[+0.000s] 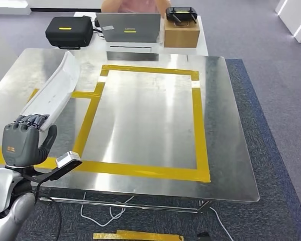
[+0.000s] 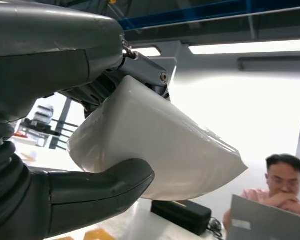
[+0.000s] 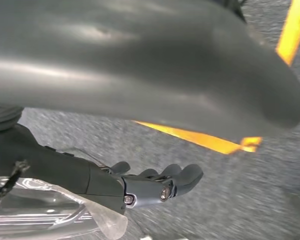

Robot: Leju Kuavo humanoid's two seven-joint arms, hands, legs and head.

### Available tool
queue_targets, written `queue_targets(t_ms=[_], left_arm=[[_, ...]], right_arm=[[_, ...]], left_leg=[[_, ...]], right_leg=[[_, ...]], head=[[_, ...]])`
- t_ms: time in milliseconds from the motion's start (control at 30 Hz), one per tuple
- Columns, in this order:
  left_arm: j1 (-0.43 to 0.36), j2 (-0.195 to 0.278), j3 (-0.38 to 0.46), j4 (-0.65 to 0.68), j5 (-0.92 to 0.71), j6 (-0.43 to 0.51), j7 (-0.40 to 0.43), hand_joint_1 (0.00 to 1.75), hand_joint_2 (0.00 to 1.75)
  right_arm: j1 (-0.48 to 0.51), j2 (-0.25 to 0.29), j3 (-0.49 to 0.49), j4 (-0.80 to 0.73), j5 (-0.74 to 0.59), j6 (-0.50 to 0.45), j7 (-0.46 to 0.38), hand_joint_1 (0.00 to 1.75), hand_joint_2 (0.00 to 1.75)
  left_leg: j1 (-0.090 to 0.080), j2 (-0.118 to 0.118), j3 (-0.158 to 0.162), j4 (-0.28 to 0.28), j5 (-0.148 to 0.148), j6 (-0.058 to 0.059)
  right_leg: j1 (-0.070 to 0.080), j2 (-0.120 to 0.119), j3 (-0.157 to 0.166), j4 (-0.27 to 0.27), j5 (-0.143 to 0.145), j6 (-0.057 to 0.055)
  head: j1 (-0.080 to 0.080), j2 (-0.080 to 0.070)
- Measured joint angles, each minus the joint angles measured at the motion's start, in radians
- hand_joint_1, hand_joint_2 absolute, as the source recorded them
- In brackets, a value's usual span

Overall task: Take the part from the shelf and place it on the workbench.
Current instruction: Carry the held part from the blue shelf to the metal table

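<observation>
Over the near left corner of the steel workbench (image 1: 217, 150), in the head view, the left hand (image 1: 22, 140) grips one end of the long white part (image 1: 54, 93). That part slants away above the left edge of the workbench, over the yellow tape outline (image 1: 200, 125); whether its far end touches the steel I cannot tell. Beyond the far edge stand a black case (image 1: 68, 31), a laptop (image 1: 128, 27) and a cardboard box (image 1: 181, 32).

Seen from the left wrist, the thumb (image 2: 103, 187) curls under the white part (image 2: 171, 145) with darker fingers (image 2: 144, 72) on its other face. A person (image 2: 282, 185) sits behind a laptop.

Seen from the right wrist, the right hand (image 3: 148, 185) hangs over grey carpet (image 3: 231, 200) and a yellow tape strip (image 3: 201, 140), fingers loosely extended, holding nothing.
</observation>
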Motion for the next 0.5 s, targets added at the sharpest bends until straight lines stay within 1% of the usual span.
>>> queue_targets(t_ms=[33, 67, 100, 133, 167, 200, 233, 267, 300, 333, 367, 467, 500], left_arm=[[-0.001, -0.001, 0.000, 0.000, 0.000, 0.001, 0.000, 1.75, 1.75], [-0.003, -0.002, 0.000, 0.000, 0.000, 0.002, 0.000, 1.75, 1.75], [-0.003, -0.004, 0.000, 0.001, 0.000, 0.002, 0.000, 1.75, 1.75], [-0.002, -0.005, 0.000, 0.002, -0.001, 0.002, 0.000, 1.75, 1.75], [-0.002, -0.006, 0.000, 0.003, -0.002, 0.002, -0.001, 1.75, 1.75], [-0.001, -0.006, -0.001, 0.003, -0.003, 0.002, -0.001, 1.75, 1.75], [-0.002, -0.006, -0.001, 0.004, -0.005, 0.002, -0.002, 1.75, 1.75], [-0.003, -0.006, -0.001, 0.004, -0.007, 0.001, -0.004, 1.75, 1.75], [-0.005, -0.006, -0.001, 0.005, -0.008, 0.001, -0.007, 1.75, 1.75], [-0.008, -0.005, -0.001, 0.006, -0.010, 0.000, -0.012, 1.75, 1.75], [-0.010, -0.004, -0.002, 0.008, -0.010, -0.002, -0.019, 1.75, 1.75], [-0.019, -0.002, -0.014, 0.014, 0.000, -0.013, -0.054, 1.75, 1.75], [-0.024, -0.002, -0.022, 0.015, 0.006, -0.020, -0.066, 1.75, 1.75]], right_arm=[[0.000, 0.000, 0.000, 0.000, 0.002, -0.001, -0.002, 0.00, 0.00], [0.000, -0.001, 0.000, 0.001, 0.005, -0.002, -0.003, 0.00, 0.00], [0.000, -0.001, -0.001, 0.003, 0.006, -0.003, -0.005, 0.00, 0.00], [0.000, -0.001, -0.002, 0.006, 0.006, -0.002, -0.006, 0.00, 0.00], [-0.001, -0.002, -0.004, 0.008, 0.005, 0.000, -0.007, 0.00, 0.00], [-0.001, -0.002, -0.005, 0.010, 0.002, 0.003, -0.009, 0.00, 0.00], [-0.002, -0.002, -0.006, 0.012, -0.001, 0.008, -0.011, 0.00, 0.00], [-0.003, -0.002, -0.007, 0.013, -0.003, 0.014, -0.013, 0.00, 0.00], [-0.004, -0.002, -0.009, 0.015, -0.005, 0.020, -0.014, 0.00, 0.00], [-0.005, -0.002, -0.011, 0.017, -0.005, 0.025, -0.016, 0.00, 0.00], [-0.007, -0.002, -0.013, 0.020, -0.005, 0.030, -0.018, 0.00, 0.00], [-0.012, -0.002, -0.022, 0.032, -0.004, 0.040, -0.026, 0.00, 0.00], [-0.014, -0.002, -0.025, 0.035, -0.003, 0.043, -0.028, 0.00, 0.00]], left_leg=[[0.003, -0.011, 0.002, -0.002, 0.000, 0.004], [0.003, -0.023, 0.002, -0.002, -0.001, 0.008], [0.003, -0.034, 0.002, -0.002, -0.002, 0.010], [0.003, -0.045, 0.003, -0.002, -0.003, 0.011], [0.002, -0.055, 0.005, -0.001, -0.005, 0.012], [0.002, -0.063, 0.009, -0.001, -0.007, 0.012], [0.002, -0.071, 0.013, -0.001, -0.009, 0.010], [0.001, -0.077, 0.017, 0.000, -0.013, 0.006], [-0.001, -0.082, 0.019, 0.002, -0.016, 0.002], [-0.002, -0.085, 0.018, 0.004, -0.018, -0.002], [-0.004, -0.087, 0.015, 0.006, -0.018, -0.003], [-0.004, -0.086, 0.014, 0.006, -0.017, 0.005], [-0.004, -0.085, 0.016, 0.004, -0.017, 0.005]], right_leg=[[-0.002, 0.035, -0.027, 0.054, -0.028, 0.003], [-0.002, 0.065, -0.063, 0.124, -0.059, 0.004], [-0.003, 0.081, -0.104, 0.198, -0.085, 0.004], [-0.003, 0.086, -0.136, 0.247, -0.094, 0.004], [-0.003, 0.088, -0.151, 0.258, -0.080, 0.003], [-0.003, 0.088, -0.147, 0.230, -0.047, 0.001], [-0.003, 0.090, -0.125, 0.166, -0.001, -0.002], [-0.003, 0.094, -0.097, 0.095, 0.038, -0.005], [-0.004, 0.098, -0.070, 0.033, 0.064, -0.008], [-0.004, 0.102, -0.054, -0.006, 0.076, -0.011], [-0.005, 0.105, -0.047, -0.022, 0.076, -0.012], [-0.004, 0.109, -0.045, -0.028, 0.078, -0.011], [-0.004, 0.110, -0.045, -0.027, 0.077, -0.012]], head=[[0.004, 0.000], [0.008, 0.000], [0.009, 0.000], [0.010, 0.000], [0.010, 0.000], [0.010, 0.000], [0.010, 0.000], [0.010, 0.000], [0.010, 0.000], [0.010, 0.000], [0.010, 0.000], [0.009, 0.000], [0.008, 0.000]])
